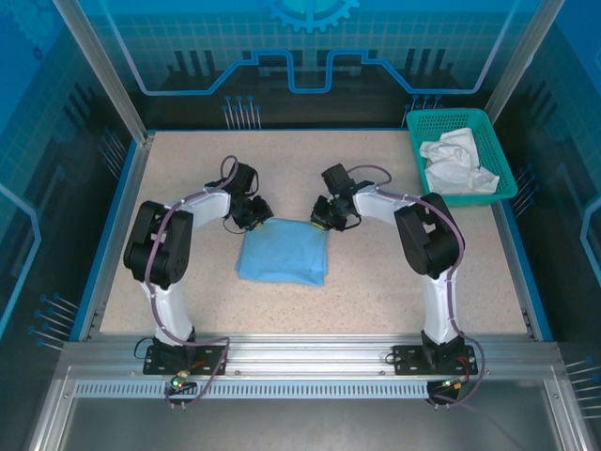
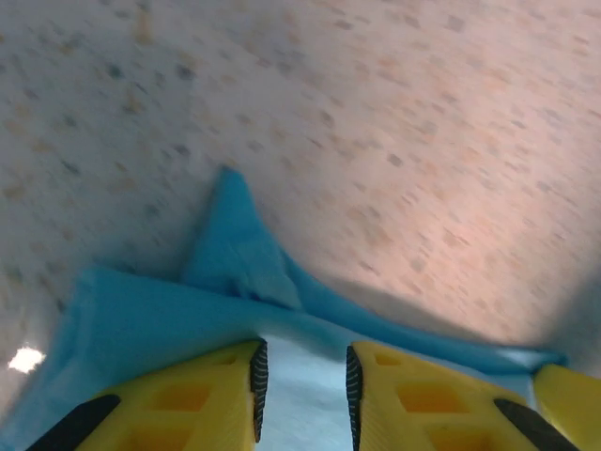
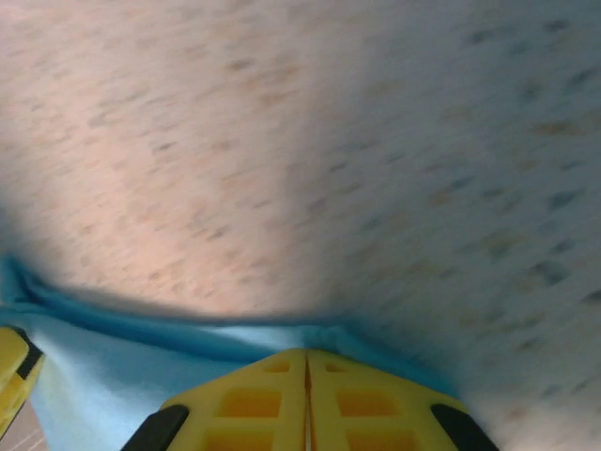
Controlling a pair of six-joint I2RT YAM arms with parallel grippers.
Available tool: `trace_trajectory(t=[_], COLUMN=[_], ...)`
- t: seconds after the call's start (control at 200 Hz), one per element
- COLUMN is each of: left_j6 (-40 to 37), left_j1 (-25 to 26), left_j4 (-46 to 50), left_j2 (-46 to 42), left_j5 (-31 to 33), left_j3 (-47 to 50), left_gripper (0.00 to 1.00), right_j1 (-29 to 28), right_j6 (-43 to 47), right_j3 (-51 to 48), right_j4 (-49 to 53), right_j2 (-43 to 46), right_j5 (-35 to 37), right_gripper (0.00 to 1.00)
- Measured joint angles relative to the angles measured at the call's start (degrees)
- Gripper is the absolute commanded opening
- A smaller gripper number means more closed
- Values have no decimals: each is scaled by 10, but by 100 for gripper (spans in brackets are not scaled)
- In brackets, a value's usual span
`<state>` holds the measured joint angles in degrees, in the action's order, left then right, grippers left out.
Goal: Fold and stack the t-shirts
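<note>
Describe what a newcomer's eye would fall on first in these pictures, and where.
The folded blue shirt in the middle of the table stands out, with the left gripper open and the right gripper shut at its far corners. Next comes the teal basket in the far right corner, holding a crumpled white shirt.

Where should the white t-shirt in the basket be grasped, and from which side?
Grip the raised crumpled fold on top of the white t-shirt, coming straight down from above. The walls of the teal mesh basket surround it, so a sideways approach looks blocked.
</note>
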<state>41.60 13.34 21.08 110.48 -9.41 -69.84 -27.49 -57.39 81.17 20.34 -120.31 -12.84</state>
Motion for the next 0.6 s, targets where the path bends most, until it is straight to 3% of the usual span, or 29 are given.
trace_trajectory(t=[0.085,0.175,0.33,0.465,0.515,0.6], left_j6=[-2,-14,-19,-31,-30,-40], left_j1=[-17,-33,-45,-24,-3,48], left_j4=[1,0,15,42,48,41], left_j2=[17,28,16,-45,-80,-135], left_j5=[-12,-12,-12,-9,-9,-9], left_j3=[-20,-44,-60,-70,-69,-59], left_gripper=[32,41,63,50,43,40], right_j1=[15,22,16,-5,-23,-59], right_j6=[1,8,30,40,40,34], right_j3=[0,-2,-4,-41,-61,-101], right_j4=[-10,-13,-5,-10,-18,-45], right_j2=[0,0,16,85,116,159], right_j5=[-14,-18,-5,14,19,18], right_gripper=[11,14,15,15,16,16])
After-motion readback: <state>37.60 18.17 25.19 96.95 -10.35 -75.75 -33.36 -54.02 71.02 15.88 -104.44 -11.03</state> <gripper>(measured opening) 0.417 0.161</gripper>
